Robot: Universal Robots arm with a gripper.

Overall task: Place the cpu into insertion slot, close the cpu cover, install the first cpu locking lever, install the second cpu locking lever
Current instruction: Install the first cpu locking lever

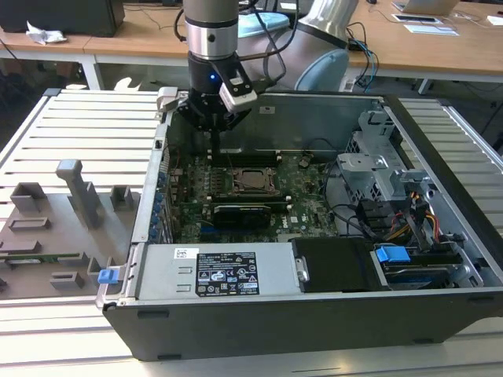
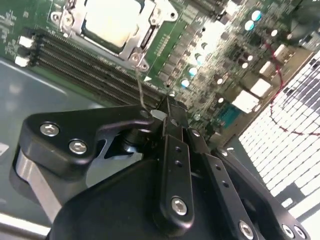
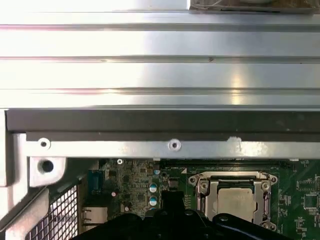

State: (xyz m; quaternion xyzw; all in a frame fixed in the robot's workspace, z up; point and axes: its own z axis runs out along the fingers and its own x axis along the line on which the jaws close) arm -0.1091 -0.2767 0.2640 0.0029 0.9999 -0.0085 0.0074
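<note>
Above the motherboard, the gripper [image 1: 214,140] points straight down, fingers [image 2: 172,150] closed on a lever [image 2: 140,90].

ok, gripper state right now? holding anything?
Gripper: shut, fingers together, pinching the upper end of a thin wire locking lever beside the covered cpu.

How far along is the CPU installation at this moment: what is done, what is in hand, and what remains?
Done: the cpu sits in the insertion slot, and the cpu cover lies closed around it. In hand: the gripper appears shut on a thin wire locking lever that stands up from a socket corner. Left: that lever is not yet down. The other lever's state cannot be told.
</note>
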